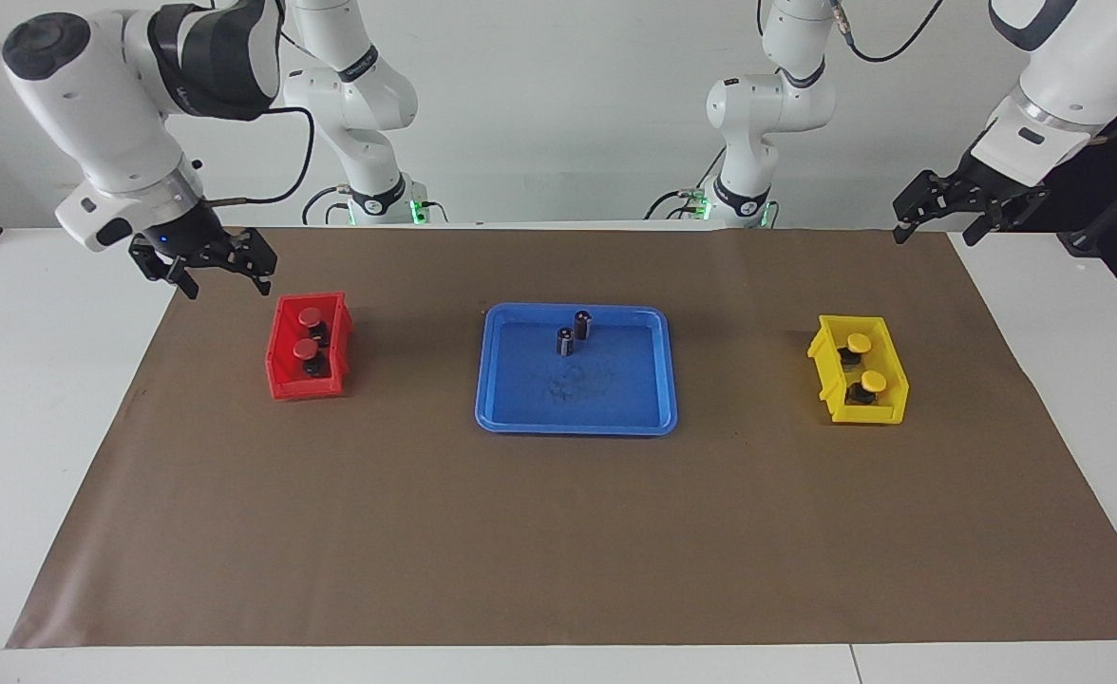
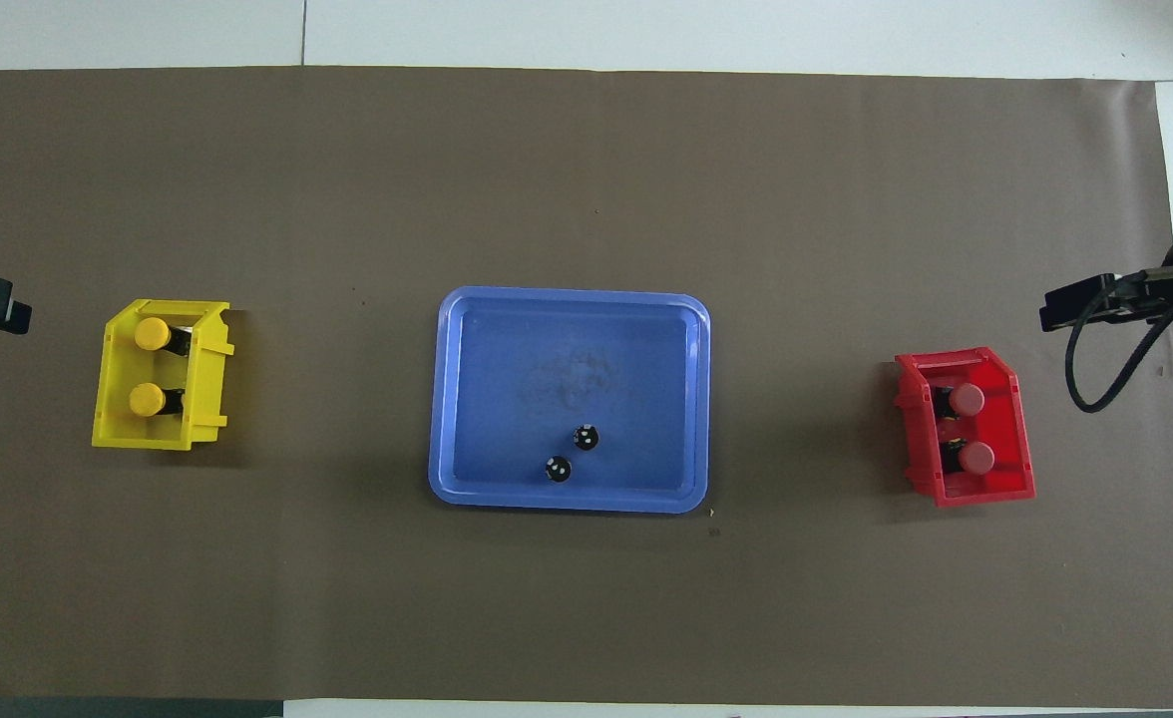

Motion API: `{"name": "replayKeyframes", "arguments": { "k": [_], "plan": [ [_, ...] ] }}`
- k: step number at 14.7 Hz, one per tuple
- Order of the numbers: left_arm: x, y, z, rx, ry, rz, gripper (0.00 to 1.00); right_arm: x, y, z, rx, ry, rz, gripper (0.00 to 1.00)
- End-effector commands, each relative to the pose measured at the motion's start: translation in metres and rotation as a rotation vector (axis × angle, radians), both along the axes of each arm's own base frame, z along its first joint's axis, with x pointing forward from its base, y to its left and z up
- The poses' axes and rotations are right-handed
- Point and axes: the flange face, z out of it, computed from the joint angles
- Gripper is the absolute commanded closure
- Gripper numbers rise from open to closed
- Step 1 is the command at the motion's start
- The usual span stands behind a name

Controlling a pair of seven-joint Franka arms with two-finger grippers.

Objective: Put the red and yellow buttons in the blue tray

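Buttons are sitting four in all in the facing view: two red buttons [image 1: 309, 332] in a red bin [image 1: 283, 366] toward the right arm's end, two yellow buttons [image 1: 865, 363] in a yellow bin [image 1: 891, 399] toward the left arm's end. Between the bins, the blue tray [image 1: 520, 418] is holding two dark cylinders [image 1: 575, 332]. The right gripper [image 1: 226, 280] is hanging spread and empty beside the red bin; the left gripper [image 1: 938, 223] is waiting, spread and empty, over the brown mat [image 1: 558, 532].

Overhead, the same counts are showing, but only slivers of each gripper, so their spread cannot be told there.
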Motion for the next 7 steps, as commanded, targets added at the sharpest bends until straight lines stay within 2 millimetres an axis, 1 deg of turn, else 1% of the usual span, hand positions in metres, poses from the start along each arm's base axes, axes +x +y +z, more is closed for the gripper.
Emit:
{"name": "replayKeyframes", "arguments": {
  "k": [1, 2, 3, 5, 7],
  "plan": [
    [-0.008, 0.002, 0.001, 0.017, 0.005, 0.010, 0.00, -0.009, 0.001, -0.048, 0.007, 0.004, -0.017, 0.03],
    [-0.008, 0.002, 0.001, 0.017, 0.007, 0.010, 0.00, -0.013, 0.001, -0.069, 0.006, -0.012, -0.017, 0.04],
    [-0.008, 0.002, 0.001, 0.017, 0.007, 0.010, 0.00, -0.016, 0.003, -0.084, 0.005, -0.025, -0.015, 0.05],
    [-0.008, 0.002, 0.001, 0.017, 0.008, 0.010, 0.00, -0.017, 0.004, -0.102, 0.005, -0.028, -0.017, 0.09],
    [-0.008, 0.002, 0.001, 0.017, 0.007, 0.010, 0.00, -0.024, 0.000, -0.121, 0.005, -0.031, -0.015, 0.14]
  ]
}}
